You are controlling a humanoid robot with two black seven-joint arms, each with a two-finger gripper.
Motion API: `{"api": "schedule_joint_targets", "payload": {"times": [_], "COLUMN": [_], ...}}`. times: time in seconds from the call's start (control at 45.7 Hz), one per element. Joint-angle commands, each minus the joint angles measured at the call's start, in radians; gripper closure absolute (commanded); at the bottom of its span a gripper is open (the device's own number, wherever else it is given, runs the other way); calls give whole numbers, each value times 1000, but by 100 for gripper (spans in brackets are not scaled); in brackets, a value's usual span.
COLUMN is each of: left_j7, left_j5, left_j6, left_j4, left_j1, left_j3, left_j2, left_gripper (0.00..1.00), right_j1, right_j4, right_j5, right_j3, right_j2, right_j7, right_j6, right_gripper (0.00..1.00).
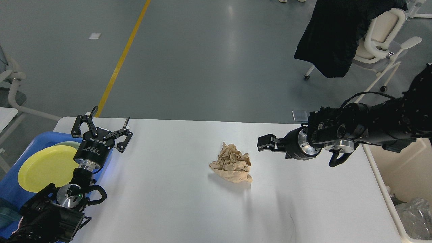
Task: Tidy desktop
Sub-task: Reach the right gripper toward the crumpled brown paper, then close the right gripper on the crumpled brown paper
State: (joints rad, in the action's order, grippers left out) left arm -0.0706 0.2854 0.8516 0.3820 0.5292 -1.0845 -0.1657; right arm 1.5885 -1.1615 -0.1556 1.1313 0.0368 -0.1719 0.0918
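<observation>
The white desktop point(175, 202) holds one crumpled ball of brown paper point(232, 163) near its middle. My right gripper point(265, 143) hovers well above the desktop just right of the paper and points left at it. It is seen side-on, so its fingers cannot be told apart. My left gripper point(109, 116) is open and empty above the desktop's far left corner, fingers pointing away from me.
A blue tray point(13, 184) with a yellow plate point(47, 167) sits off the left edge. A cream bin point(401, 168) stands at the right edge, with clear crumpled plastic point(416, 217) in it. A chair draped with a black jacket point(337, 33) stands beyond the table.
</observation>
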Motion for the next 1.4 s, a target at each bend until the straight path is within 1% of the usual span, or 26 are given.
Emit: {"api": "schedule_joint_targets", "payload": {"times": [0.0, 0.219, 0.394, 0.525, 0.568, 0.678, 0.765, 0.787, 0.831, 0.853, 0.875, 0.896, 1.049, 1.224, 1.377], "left_j7": [0, 0, 0, 0, 0, 0, 0, 0, 0, 0, 0, 0, 0, 0, 0], "left_j5": [0, 0, 0, 0, 0, 0, 0, 0, 0, 0, 0, 0, 1, 0, 0], "left_j6": [0, 0, 0, 0, -2, 0, 0, 0, 0, 0, 0, 0, 0, 0, 0], "left_j4": [0, 0, 0, 0, 0, 0, 0, 0, 0, 0, 0, 0, 0, 0, 0], "left_j1": [0, 0, 0, 0, 0, 0, 0, 0, 0, 0, 0, 0, 0, 0, 0], "left_j3": [0, 0, 0, 0, 0, 0, 0, 0, 0, 0, 0, 0, 0, 0, 0], "left_j2": [0, 2, 2, 0, 2, 2, 2, 2, 2, 2, 2, 2, 2, 2, 2], "left_gripper": [0, 0, 0, 0, 0, 0, 0, 0, 0, 0, 0, 0, 0, 0, 0], "right_j1": [-77, -143, -211, -232, -242, -281, -297, -297, -297, -297, -297, -297, -295, -292, -257], "right_j4": [75, 143, 191, 197, 198, 210, 210, 210, 210, 210, 210, 212, 212, 197, 183], "right_j5": [-27, -65, -70, -145, -166, -177, -176, -176, -174, -173, -173, -171, -177, -176, -171], "right_j3": [-1, -22, -36, -97, -107, -128, -142, -142, -142, -142, -142, -142, -150, -151, -150], "right_j2": [-75, -135, -147, -153, -159, -179, -186, -186, -184, -183, -179, -176, -166, -160, -120], "right_j7": [-1, -3, -9, -12, -14, -17, -23, -23, -24, -26, -28, -28, -28, -28, -28], "right_j6": [-52, -58, -61, -81, -102, -187, -227, -228, -227, -227, -227, -228, -303, -303, -303], "right_gripper": [0, 0, 0, 0, 6, 37, 57, 61, 65, 73, 93, 100, 100, 100, 100]}}
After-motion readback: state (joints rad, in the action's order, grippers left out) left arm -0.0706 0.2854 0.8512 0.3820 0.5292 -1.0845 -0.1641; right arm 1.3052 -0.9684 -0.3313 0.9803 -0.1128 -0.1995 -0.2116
